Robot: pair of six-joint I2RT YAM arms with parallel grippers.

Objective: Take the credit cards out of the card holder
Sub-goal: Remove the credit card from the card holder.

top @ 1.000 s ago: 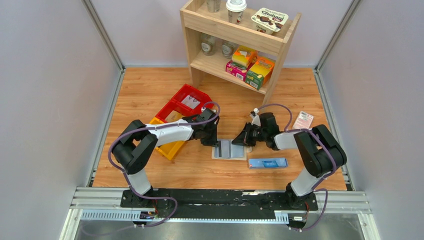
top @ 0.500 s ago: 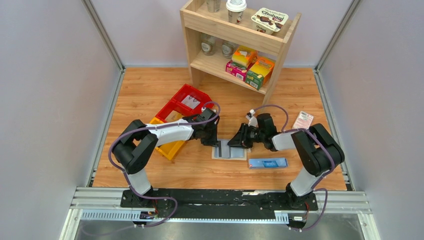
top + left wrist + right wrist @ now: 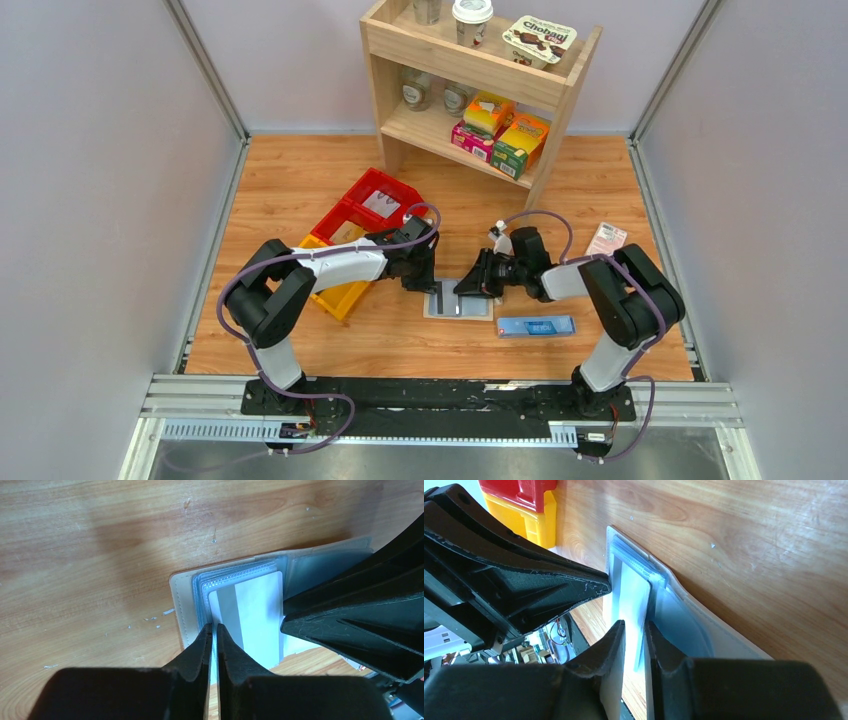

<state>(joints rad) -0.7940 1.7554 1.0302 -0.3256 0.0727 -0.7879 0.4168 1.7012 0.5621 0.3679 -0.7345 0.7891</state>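
Left gripper (image 3: 214, 630): fingers pressed almost together, with a sliver of the clear sleeve of the holder (image 3: 177, 605) pinched between them at its near edge. Right gripper (image 3: 634, 630): fingers set a narrow gap apart, with the edge of the white card (image 3: 255, 610) between them; it cannot be told whether they clamp it. The card lies mostly within the sleeve. The holder lies open and flat on the table (image 3: 100, 555) between the two grippers. A blue box (image 3: 536, 326) lies near, on its right.
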